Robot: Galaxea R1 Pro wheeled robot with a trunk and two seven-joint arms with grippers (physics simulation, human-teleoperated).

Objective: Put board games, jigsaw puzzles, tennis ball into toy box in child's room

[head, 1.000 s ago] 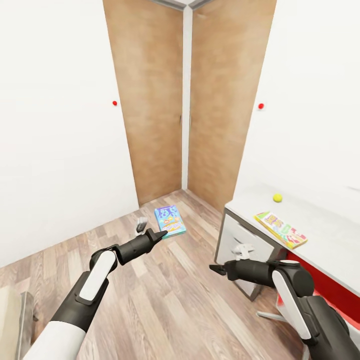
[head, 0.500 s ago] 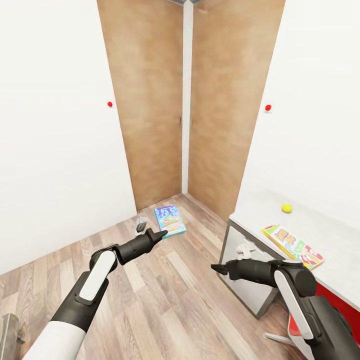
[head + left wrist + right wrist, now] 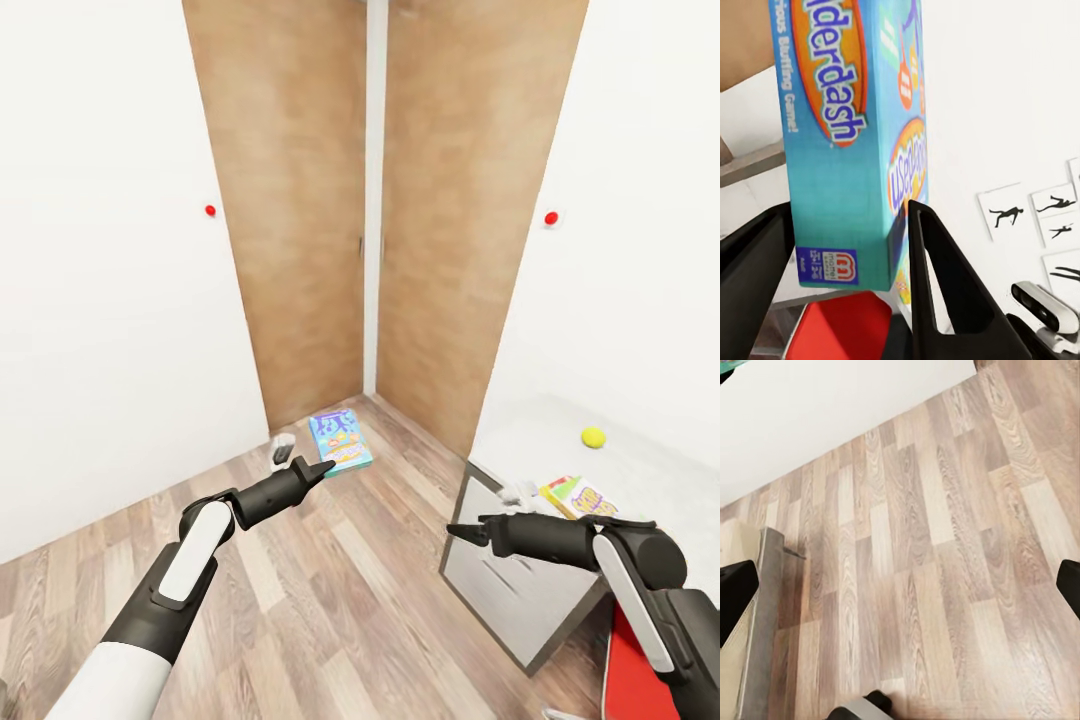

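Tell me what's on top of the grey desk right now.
On the desk sit a yellow-green tennis ball and a colourful board game, apart from each other. The right arm covers part of the game box, and the desk's far end runs out of frame.

- Your left arm (image 3: 160, 600) has a white upper shell, a dark grey forearm and a white oblong panel along its top.
- Your left gripper (image 3: 318, 468) is matt black and tapers to pointed tips, with a small pale grey block beside its wrist.
- Your right arm (image 3: 650, 600) is dark grey with a narrow white strip and a rounded elbow.
- Your right gripper (image 3: 462, 533) is black, slim and pointed.
- In the left wrist view your fingers (image 3: 937, 292) are flat black wedges.
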